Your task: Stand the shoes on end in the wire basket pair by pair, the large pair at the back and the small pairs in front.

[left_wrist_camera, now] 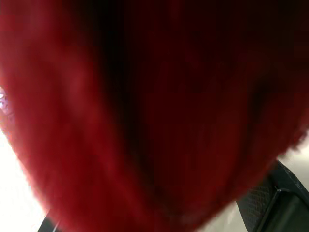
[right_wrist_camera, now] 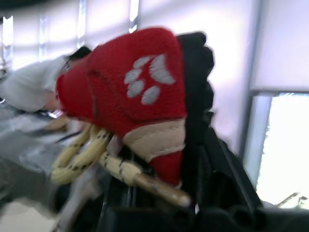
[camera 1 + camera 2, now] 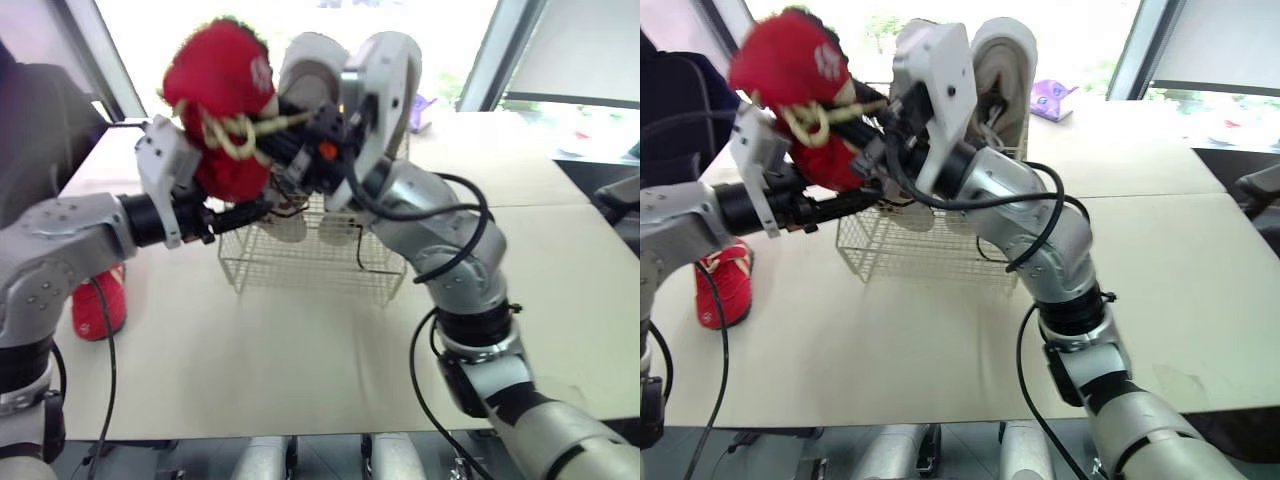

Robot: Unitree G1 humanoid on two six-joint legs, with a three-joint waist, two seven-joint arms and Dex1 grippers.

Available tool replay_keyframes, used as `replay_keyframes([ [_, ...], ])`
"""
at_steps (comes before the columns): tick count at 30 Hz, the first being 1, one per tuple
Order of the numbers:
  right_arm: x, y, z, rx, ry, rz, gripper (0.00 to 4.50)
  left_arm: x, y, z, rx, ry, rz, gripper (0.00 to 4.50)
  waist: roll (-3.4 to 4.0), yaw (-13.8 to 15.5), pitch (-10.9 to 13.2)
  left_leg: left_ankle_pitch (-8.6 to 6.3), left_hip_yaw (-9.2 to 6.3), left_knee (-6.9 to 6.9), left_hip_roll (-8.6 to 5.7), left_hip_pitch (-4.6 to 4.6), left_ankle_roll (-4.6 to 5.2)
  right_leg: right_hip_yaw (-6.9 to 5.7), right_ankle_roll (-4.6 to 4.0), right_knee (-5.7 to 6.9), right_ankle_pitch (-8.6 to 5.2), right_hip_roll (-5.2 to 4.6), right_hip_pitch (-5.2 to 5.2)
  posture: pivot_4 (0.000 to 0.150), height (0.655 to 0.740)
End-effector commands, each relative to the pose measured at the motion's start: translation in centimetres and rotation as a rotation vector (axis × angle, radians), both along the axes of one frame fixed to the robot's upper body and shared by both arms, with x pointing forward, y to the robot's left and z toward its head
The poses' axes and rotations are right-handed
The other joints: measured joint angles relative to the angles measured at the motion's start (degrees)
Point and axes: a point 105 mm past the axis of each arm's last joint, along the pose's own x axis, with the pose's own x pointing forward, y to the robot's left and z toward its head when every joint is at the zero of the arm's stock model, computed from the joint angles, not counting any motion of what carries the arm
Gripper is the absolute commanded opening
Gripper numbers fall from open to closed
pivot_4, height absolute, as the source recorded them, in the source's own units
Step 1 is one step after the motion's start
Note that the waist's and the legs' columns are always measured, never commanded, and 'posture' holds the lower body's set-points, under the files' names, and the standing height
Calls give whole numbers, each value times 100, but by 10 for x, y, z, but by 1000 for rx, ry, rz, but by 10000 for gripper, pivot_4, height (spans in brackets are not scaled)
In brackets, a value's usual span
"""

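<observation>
Aloft, red shoe (image 3: 225, 90) in right hand

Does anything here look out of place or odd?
One small red shoe sits alone on the table, off to the robot's left of the wire basket. Its mate is held up in the air with its yellow laces bunched up against the right gripper. Nothing looks spilled or damaged.

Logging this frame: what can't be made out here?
1. Whether the left gripper touches the raised red shoe: in the head views the left gripper and right gripper crowd around it, and in the left wrist view the shoe lies against the lens.
2. How many pale shoes stand in the wire basket: both arms cover its back half.
3. The second red shoe: partly behind the left arm.
</observation>
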Motion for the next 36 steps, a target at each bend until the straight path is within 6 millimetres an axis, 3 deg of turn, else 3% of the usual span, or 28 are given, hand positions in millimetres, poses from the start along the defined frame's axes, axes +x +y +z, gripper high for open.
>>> replay_keyframes([
  [1,-9,-127,52,68,-25,-82,4726,-21,16,20,-72,-26,-9,30284,-34,133,35,-4,-35,12,-6,2,4,0,-9,-35,-5,21,34,1500,6563],
  [2,-10,-138,57,82,-25,-91,4726,-29,18,15,-82,19,-44,30284,-27,122,38,-5,-56,4,-1,-5,4,9,-33,-96,-4,53,54,1500,6563],
  [6,-14,-153,69,161,-33,-83,4726,-43,32,10,-166,93,-100,30284,-14,-98,28,-14,-22,-52,17,33,17,33,-26,-92,0,45,67,1500,6563],
  [10,-15,-156,67,168,-31,-80,4726,-43,43,15,-212,109,-115,30284,-8,-153,29,14,-32,-104,42,39,-25,28,-56,-56,-8,42,32,1500,6563],
  [17,-20,-155,59,131,16,-73,4726,-50,38,22,-276,162,-209,30284,-5,-61,30,15,-39,-98,33,26,-28,14,-67,-69,-14,49,33,1500,6563],
  [22,-30,-140,41,11,67,-36,4726,-58,30,4,-261,248,-262,30284,-5,-26,30,15,-39,-94,26,21,-28,15,-67,-75,-13,42,36,1500,6563],
  [27,-32,-123,19,-88,72,-16,4726,-56,28,1,-252,268,-278,30284,-4,-52,30,15,-39,-95,31,23,-28,15,-68,-72,-14,39,32,1500,6563],
  [36,-7,-102,-33,-224,31,-52,4726,-56,-5,-16,-233,281,-299,30284,-5,-33,29,15,-39,-90,28,26,-29,15,-65,-73,-12,40,41,1500,6563],
])
